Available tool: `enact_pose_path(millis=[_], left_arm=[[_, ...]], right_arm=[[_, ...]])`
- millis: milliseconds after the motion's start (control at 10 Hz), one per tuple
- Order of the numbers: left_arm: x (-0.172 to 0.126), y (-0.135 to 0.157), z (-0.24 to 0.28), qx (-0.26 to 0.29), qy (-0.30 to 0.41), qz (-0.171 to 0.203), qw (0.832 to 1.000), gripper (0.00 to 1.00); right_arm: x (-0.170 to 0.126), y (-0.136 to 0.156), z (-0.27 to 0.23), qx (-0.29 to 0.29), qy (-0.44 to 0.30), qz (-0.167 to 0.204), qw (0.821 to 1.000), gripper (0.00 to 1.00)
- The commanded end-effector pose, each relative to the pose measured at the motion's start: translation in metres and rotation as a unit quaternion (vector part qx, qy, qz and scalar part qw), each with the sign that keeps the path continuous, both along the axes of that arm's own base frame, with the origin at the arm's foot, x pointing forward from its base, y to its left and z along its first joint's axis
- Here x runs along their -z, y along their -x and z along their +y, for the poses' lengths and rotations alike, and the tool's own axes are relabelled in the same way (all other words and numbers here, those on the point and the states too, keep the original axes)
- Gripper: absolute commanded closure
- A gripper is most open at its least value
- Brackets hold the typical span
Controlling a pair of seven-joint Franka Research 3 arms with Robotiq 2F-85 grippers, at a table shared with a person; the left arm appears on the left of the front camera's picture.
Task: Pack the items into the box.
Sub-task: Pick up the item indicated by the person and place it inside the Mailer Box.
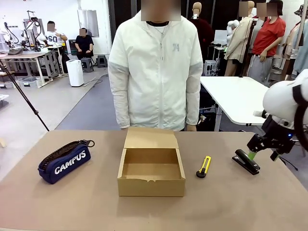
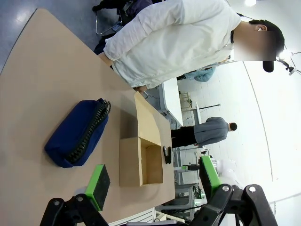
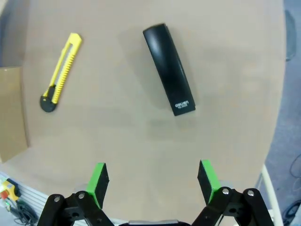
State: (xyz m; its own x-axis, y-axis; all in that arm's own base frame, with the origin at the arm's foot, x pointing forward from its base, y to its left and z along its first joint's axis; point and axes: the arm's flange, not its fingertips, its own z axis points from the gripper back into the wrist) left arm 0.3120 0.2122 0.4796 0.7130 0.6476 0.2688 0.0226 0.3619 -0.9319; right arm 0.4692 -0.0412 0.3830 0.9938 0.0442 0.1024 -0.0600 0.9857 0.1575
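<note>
The box (image 1: 151,185) stands in the middle of the worktop (image 1: 72,207). Its flap lid is thrown back towards the far edge, where a person (image 1: 155,72) in a white jacket stands. All three items lie on the worktop outside the box.

The navy pouch (image 1: 64,162), lettered "CAMPUS", rests near the left edge, well apart from the box, with its zip uppermost. The yellow-and-black utility knife (image 1: 204,166) lies just right of the box, close to its right wall but not touching it. The black stapler (image 1: 246,162) lies farther right, towards the right edge and apart from the knife.

The right hand (image 1: 257,153) hangs above the worktop, short of the stapler's near end. In its wrist view this hand (image 3: 153,181) is released. Its green pads are spread wide with bare worktop between them, and it grasps nothing. Ahead of them the stapler (image 3: 169,70) lies flat and untouched, with the knife (image 3: 59,73) off to one side and a corner of the box (image 3: 11,113) at the picture's edge.

The left hand (image 2: 154,179) is also released, its pads well apart and holding nothing. It looks down over the pouch (image 2: 77,134) and the box (image 2: 129,162), with the stapler (image 2: 166,154) beyond the box.
</note>
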Motion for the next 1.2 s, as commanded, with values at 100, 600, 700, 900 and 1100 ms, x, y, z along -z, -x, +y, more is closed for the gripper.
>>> enact_pose_path(millis=[100,600,700,900,1100], left_arm=[[-0.001,-0.001,0.001,0.000,0.007,-0.007,1.000,0.00],[-0.001,-0.001,0.001,0.000,0.007,-0.007,1.000,0.00],[-0.001,-0.001,0.001,0.000,0.007,-0.007,1.000,0.00],[-0.001,-0.001,0.001,0.000,0.007,-0.007,1.000,0.00],[-0.001,-0.001,0.001,0.000,0.007,-0.007,1.000,0.00]], right_arm=[[0.014,-0.035,0.008,0.022,0.031,0.055,0.998,0.00],[0.036,-0.053,0.007,0.062,0.071,0.064,0.993,0.00],[0.040,-0.057,0.005,0.071,0.081,0.063,0.992,0.00],[0.043,-0.062,0.005,0.062,0.082,0.064,0.993,0.00],[0.045,-0.070,0.000,-0.062,0.097,0.070,0.991,0.00]])
